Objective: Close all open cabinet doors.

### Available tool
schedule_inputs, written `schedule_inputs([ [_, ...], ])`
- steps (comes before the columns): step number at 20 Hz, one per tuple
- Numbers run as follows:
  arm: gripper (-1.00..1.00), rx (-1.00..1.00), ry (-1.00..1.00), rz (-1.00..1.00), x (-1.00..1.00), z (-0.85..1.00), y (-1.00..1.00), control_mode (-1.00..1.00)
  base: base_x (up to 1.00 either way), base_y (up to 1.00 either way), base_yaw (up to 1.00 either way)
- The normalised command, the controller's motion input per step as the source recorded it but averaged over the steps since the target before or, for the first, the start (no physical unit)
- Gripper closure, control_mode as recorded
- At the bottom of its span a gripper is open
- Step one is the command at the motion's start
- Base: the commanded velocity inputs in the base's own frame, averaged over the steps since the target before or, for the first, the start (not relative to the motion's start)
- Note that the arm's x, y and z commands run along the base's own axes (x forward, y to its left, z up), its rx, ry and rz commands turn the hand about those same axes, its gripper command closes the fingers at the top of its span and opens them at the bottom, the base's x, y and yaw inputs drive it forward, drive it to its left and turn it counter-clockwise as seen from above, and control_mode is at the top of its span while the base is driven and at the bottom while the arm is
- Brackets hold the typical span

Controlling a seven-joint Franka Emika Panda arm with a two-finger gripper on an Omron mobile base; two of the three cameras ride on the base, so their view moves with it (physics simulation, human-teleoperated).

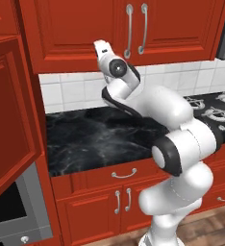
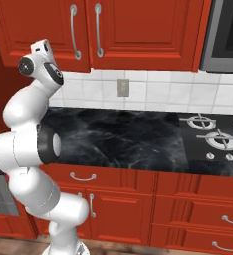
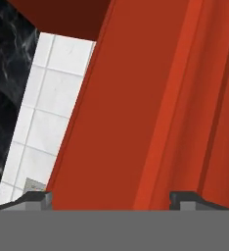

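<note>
A glossy red cabinet door (image 1: 11, 120) stands swung out at the far left, above the grey oven. Two upper cabinet doors (image 1: 81, 29) (image 1: 177, 24) over the counter sit nearly flush, the left one slightly ajar, their silver bar handles (image 1: 129, 29) side by side. My arm reaches up, and its wrist (image 1: 101, 48) (image 2: 41, 48) is raised against the lower edge of the left upper door. In the hand view my gripper (image 3: 111, 201) is open, its fingertips (image 3: 38, 198) wide apart with nothing between them, very close to a red door panel (image 3: 150, 108).
A black marble counter (image 1: 95, 134) runs under white tiles with a wall outlet (image 2: 122, 87). A gas hob (image 2: 213, 134) lies at the right, below a microwave (image 2: 228, 35). Beneath the counter are red drawers (image 1: 124, 174) and shut lower doors (image 1: 105, 206). A grey oven (image 1: 13, 206) sits at the lower left.
</note>
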Motion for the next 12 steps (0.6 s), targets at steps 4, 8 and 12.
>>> schedule_inputs([
  [4, -1.0, 0.0, 0.05, -0.13, 0.76, 0.0, -0.7, -1.0, 0.0, 0.0, 0.0],
  [8, -1.0, 0.0, 0.04, -0.11, 0.74, 0.0, -0.72, -1.0, 0.0, 0.0, 0.0],
  [12, -1.0, 0.0, 0.05, -0.09, 0.6, 0.0, -0.72, -1.0, 0.0, 0.0, 0.0],
])
